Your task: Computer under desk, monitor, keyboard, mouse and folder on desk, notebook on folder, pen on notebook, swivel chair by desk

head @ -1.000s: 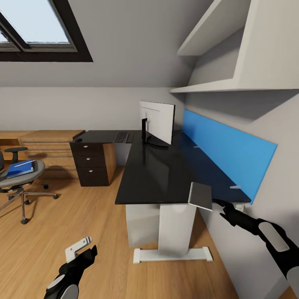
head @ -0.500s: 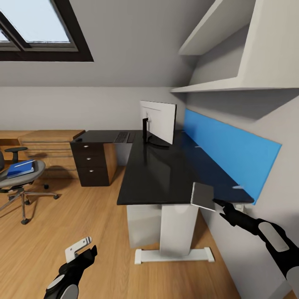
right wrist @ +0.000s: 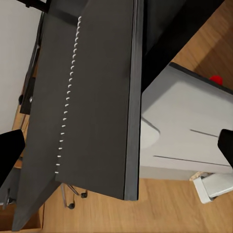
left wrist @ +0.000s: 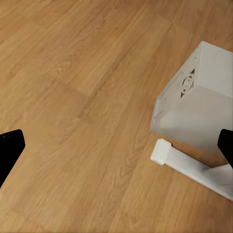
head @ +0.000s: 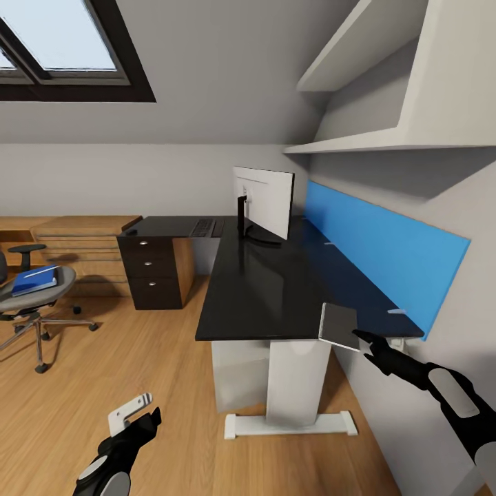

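The black L-shaped desk (head: 269,289) carries the monitor (head: 263,201) and, on its far wing, the keyboard (head: 202,227) and the mouse (head: 129,231). The grey notebook (head: 337,325) (right wrist: 92,97) sits at the desk's front right edge, looking tilted. My right gripper (head: 363,339) (right wrist: 116,150) is open, its tip at the notebook's near corner. Low over the floor, my left gripper (head: 138,413) (left wrist: 116,145) is open and empty. The white computer (head: 238,372) (left wrist: 199,102) stands under the desk. At the left, the blue folder (head: 33,279) lies on the swivel chair (head: 34,313). The pen is on top of the folder.
A blue wall panel (head: 386,258) and white shelves (head: 372,141) run along the right wall beside my right arm. A light wood dresser (head: 79,241) stands behind the chair. The desk's white leg and foot (head: 293,420) are just ahead, with wood floor (head: 138,344) to the left.
The whole view has crept slightly closer to the desk. The notebook has kept its place on the desk edge, and both grippers look the same.
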`<state>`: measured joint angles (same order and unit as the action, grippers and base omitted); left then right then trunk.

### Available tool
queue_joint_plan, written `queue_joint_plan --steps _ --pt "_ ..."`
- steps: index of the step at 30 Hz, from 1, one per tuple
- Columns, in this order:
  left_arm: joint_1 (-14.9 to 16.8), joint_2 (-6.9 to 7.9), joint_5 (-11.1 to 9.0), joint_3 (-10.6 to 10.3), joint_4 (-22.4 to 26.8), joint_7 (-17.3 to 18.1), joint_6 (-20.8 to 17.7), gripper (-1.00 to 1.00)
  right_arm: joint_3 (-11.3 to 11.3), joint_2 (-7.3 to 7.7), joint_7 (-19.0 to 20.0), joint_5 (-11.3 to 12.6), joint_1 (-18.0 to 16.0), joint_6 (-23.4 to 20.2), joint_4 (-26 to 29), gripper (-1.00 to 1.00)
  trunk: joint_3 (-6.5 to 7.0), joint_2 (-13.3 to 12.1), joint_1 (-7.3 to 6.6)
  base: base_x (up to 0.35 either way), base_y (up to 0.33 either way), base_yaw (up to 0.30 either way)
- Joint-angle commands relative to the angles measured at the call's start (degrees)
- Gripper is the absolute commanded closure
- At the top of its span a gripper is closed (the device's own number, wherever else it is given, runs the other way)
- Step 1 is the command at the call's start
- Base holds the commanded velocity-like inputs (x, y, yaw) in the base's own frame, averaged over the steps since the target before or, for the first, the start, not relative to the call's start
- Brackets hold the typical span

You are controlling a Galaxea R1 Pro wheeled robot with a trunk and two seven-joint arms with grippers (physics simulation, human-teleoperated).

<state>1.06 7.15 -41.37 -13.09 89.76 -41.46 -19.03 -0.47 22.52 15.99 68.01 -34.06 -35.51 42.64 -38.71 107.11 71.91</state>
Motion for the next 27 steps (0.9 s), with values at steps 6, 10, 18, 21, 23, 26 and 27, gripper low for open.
queue_joint_plan --steps 6,10,18,21,23,26,27 --pt "0.1 0.07 -0.3 -0.1 0.1 -0.4 -0.1 -1.0 -0.1 -0.01 0.0 0.1 0.0 -0.3 -0.1 -1.0 -0.06 0.0 -0.01 0.139 0.088 0.0" --pt "0.1 0.09 -0.5 -0.1 -0.1 -0.6 -0.2 -1.0 -0.1 -0.02 0.1 0.1 0.0 -0.3 0.0 -1.0 -0.06 0.0 -0.01 0.067 0.042 0.0" --pt "0.1 0.01 -0.5 -0.1 -0.2 -0.6 -0.2 -1.0 -0.1 -0.02 0.1 0.1 0.0 -0.3 0.0 -1.0 -0.6 1.2 0.65 0.013 0.008 0.0" --pt "0.1 0.02 -0.5 -0.1 -0.2 -0.6 -0.2 -1.0 -0.1 -0.02 0.1 0.1 0.0 -0.3 0.0 -1.0 -1.14 2.4 1.31 0.002 0.002 0.0" --pt "0.1 0.04 -0.5 -0.1 -0.2 -0.6 -0.2 -1.0 -0.1 -0.02 0.1 0.1 0.0 -0.3 -0.1 -1.0 -1.14 2.4 1.31 0.001 0.001 0.0" --pt "0.1 0.04 -0.5 -0.1 -0.2 -0.6 -0.2 -1.0 -0.1 -0.02 0.1 0.1 0.0 -0.3 -0.1 -1.0 -1.14 2.4 1.31 0.0 0.0 0.0" --pt "0.1 0.05 -0.5 0.0 -0.2 -0.6 -0.2 -1.0 -0.1 -0.02 0.1 0.1 0.0 -0.3 -0.1 -1.0 -1.14 2.4 1.31 0.0 0.0 0.0"
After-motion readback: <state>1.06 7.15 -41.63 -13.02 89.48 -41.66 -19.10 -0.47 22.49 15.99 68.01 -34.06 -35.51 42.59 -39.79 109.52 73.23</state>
